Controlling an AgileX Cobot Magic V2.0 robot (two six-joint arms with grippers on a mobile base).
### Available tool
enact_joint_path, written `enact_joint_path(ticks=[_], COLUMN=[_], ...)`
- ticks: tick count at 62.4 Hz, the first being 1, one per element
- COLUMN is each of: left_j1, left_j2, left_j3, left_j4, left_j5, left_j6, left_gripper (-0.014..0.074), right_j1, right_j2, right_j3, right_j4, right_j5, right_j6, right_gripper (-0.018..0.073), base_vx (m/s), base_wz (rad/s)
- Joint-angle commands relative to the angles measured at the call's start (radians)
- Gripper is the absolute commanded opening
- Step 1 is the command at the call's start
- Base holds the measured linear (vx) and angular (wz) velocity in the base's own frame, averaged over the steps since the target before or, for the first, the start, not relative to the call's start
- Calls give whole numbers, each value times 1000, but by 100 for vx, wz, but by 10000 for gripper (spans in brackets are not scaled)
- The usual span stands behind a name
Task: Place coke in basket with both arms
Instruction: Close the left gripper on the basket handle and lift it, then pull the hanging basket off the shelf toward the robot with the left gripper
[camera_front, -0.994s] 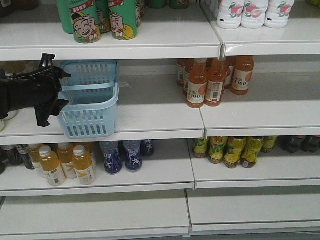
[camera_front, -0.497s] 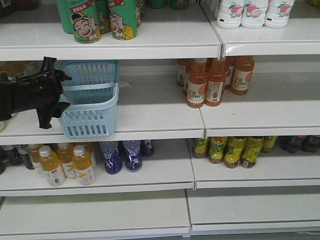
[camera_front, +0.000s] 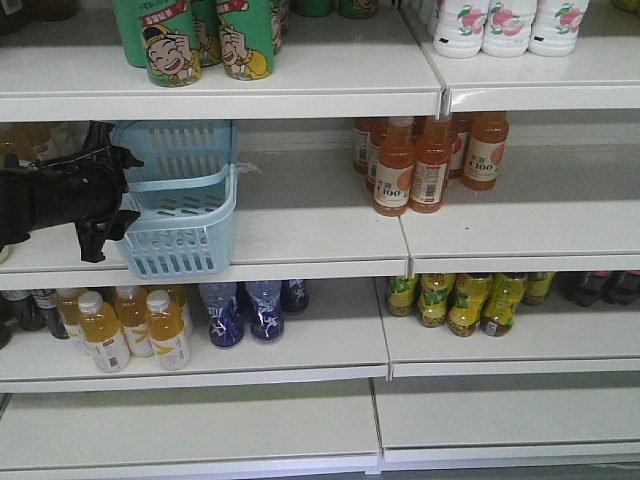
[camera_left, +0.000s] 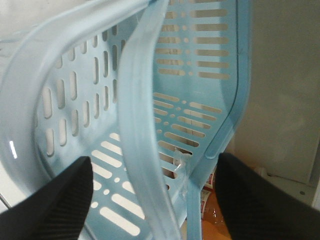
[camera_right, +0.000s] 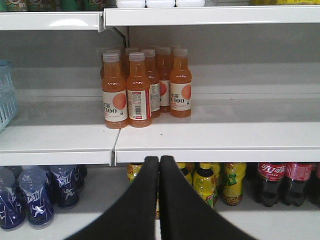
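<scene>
The coke (camera_right: 270, 173) shows in the right wrist view as dark bottles with red labels on the lower shelf at far right; in the front view they are at the right edge (camera_front: 600, 287). The light blue basket (camera_front: 185, 235) stands on the middle shelf at left. My left gripper (camera_front: 132, 187) is at its left side and open, its fingers (camera_left: 50, 200) on either side of a swing handle (camera_left: 140, 125) and the rim (camera_left: 225, 125). My right gripper (camera_right: 159, 161) is shut on nothing, in front of the middle shelf's edge and well left of the coke.
Orange-drink bottles (camera_front: 410, 165) stand on the middle shelf right of the basket. Yellow-labelled bottles (camera_front: 465, 300), blue bottles (camera_front: 245, 312) and pale orange bottles (camera_front: 130, 325) fill the lower shelf. Green cans (camera_front: 200, 40) and white bottles (camera_front: 510, 25) are on the top shelf.
My left gripper has shifted slightly down and right at the basket's left side. The basket's near rim and handle now sit lower and tilted.
</scene>
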Motion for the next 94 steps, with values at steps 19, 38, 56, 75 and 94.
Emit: enact_joint_path(ticks=[19,38,56,75,94], left_j1=[0,0,0,0,0], left_j2=[-44,-44,-47,-117,-227], left_j3=[-26,-26,-24,-24,-24], left_j4=[-25,-25,-24,25,270], left_j5=[-8,27,213,411,599], left_j6=[5,95,223,400,399], left_gripper=[149,-7,-7,-7,-7], right_j1=[-7,-7,-7,-7,-7], right_j2=[-11,-11,-11,-11,-11], right_j3=[19,19,19,19,19], right_j4=[-7,-7,-7,-7,-7], right_j5=[-74,-74,-74,-74,-74], right_j6=[3,3,3,3,3], right_gripper=[-10,-10,-10,-10,-10], base_vx=[0,0,0,0,0], base_wz=[0,0,0,0,0])
